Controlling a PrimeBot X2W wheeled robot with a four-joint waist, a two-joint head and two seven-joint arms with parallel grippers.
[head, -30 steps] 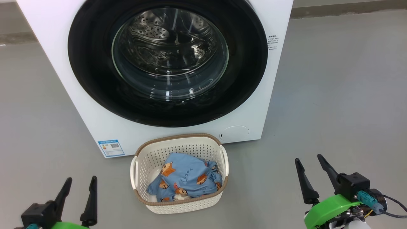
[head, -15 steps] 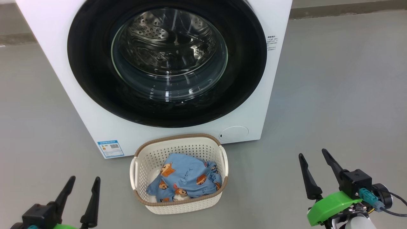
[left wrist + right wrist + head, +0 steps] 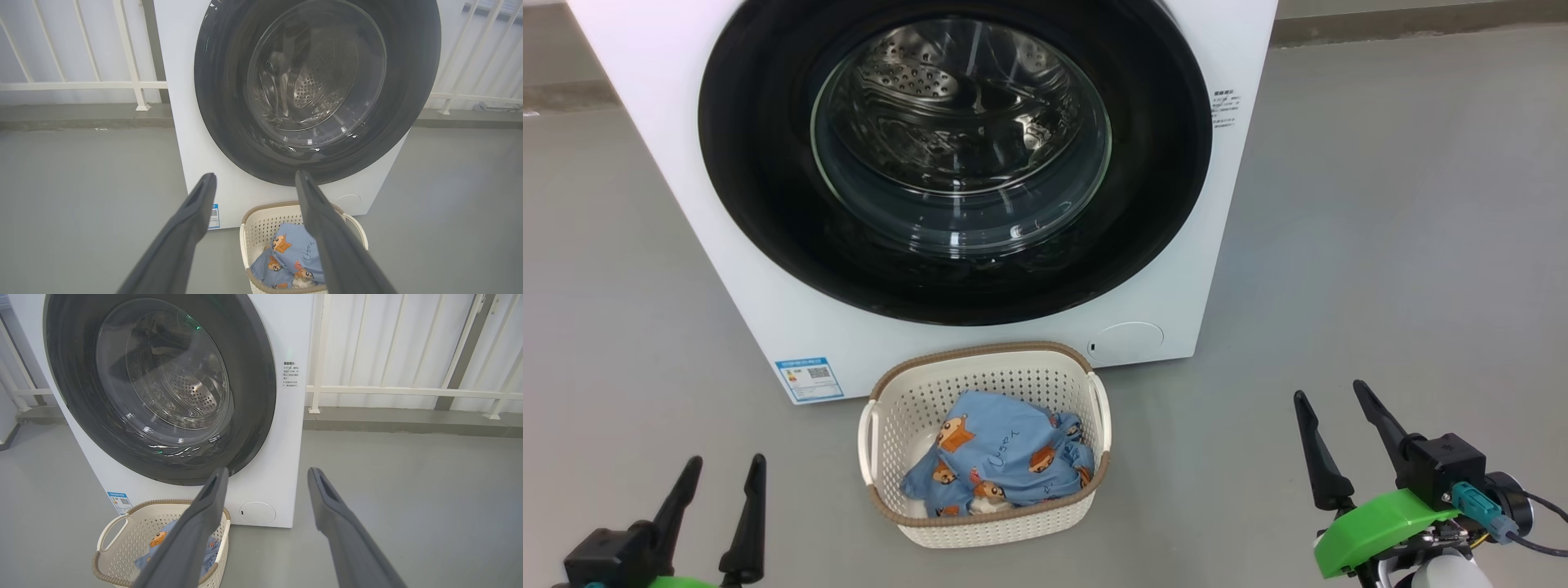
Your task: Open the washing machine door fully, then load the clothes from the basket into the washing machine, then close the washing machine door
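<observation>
The washing machine (image 3: 737, 269) stands on the grey floor (image 3: 1380, 245), with the washing machine door (image 3: 1168, 163) closed flush against its front and the steel drum visible through the glass. The basket (image 3: 980, 531) sits on the floor just in front of the machine, below the door, and holds the clothes (image 3: 1001, 457) in a heap. The left gripper (image 3: 726, 461) and right gripper (image 3: 1328, 390) hover either side of the basket, apart from it, jaws spread wide and grasping nothing.

We see the basket (image 3: 1013, 529) on the floor (image 3: 1380, 245) just before the washing machine (image 3: 833, 343), the clothes (image 3: 1001, 457) in it, the washing machine door (image 3: 760, 204) above, and a railing (image 3: 408, 391) behind the machine.
</observation>
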